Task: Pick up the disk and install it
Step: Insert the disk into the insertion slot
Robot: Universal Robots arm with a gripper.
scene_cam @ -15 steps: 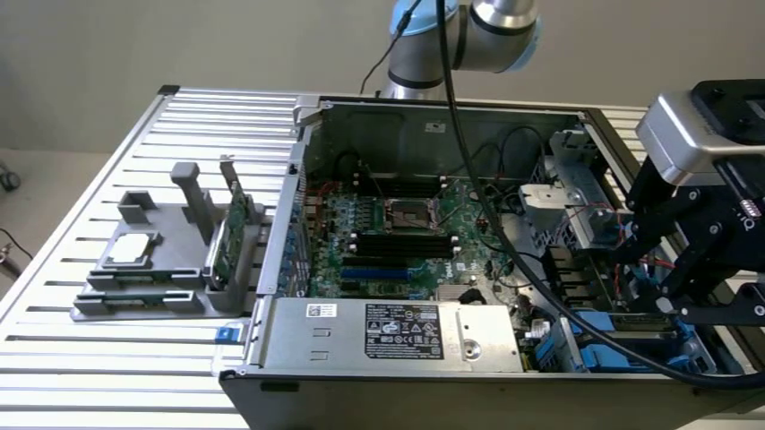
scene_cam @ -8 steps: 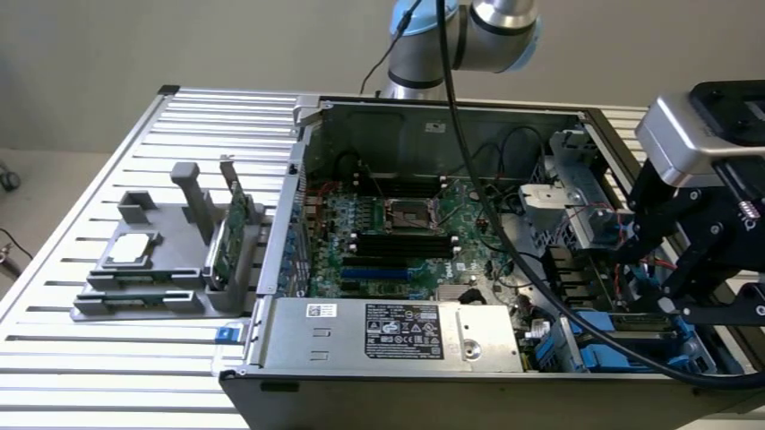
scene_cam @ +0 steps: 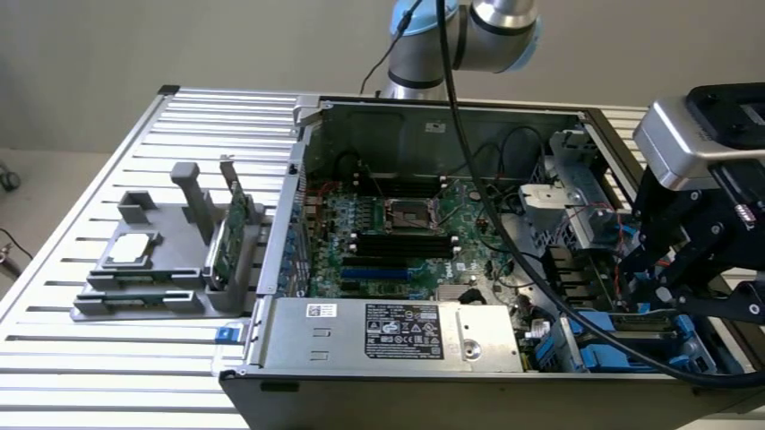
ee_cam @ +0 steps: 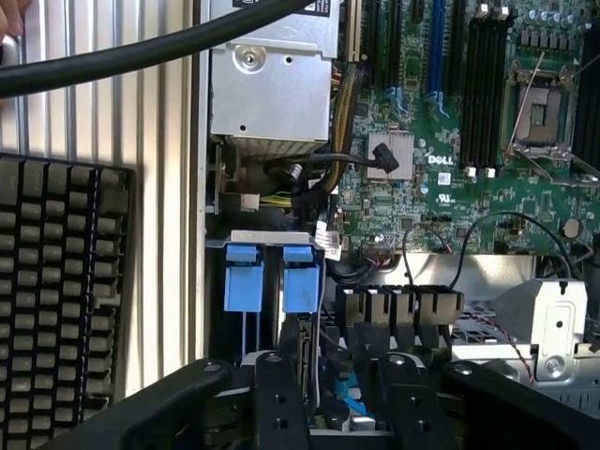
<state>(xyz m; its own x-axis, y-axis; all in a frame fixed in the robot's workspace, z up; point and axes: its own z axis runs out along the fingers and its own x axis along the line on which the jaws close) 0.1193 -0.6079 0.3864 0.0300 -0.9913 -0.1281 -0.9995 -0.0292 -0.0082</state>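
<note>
Ribbed aluminium tabletop (scene_cam: 72, 376), grey fixture block (scene_cam: 156, 269) at the exterior view's left, open metal computer case (scene_cam: 418, 403) mid-table. Rightmost, the black gripper (scene_cam: 669, 291) hangs over the drive bay (scene_cam: 571, 349) where the blue-railed silver-grey disk (scene_cam: 628, 336) lies; its jaws are about half open, though I cannot tell whether they are moving. Seating is still to come, calling for a square, cable-free push.

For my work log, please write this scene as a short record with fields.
case: open, board exposed
end effector: over the drive bay, at the case's end on the exterior view's right
blue tabs: two, side by side in that bay
chip, card: in the grey fixture outside the case
disk: not yet held
</note>
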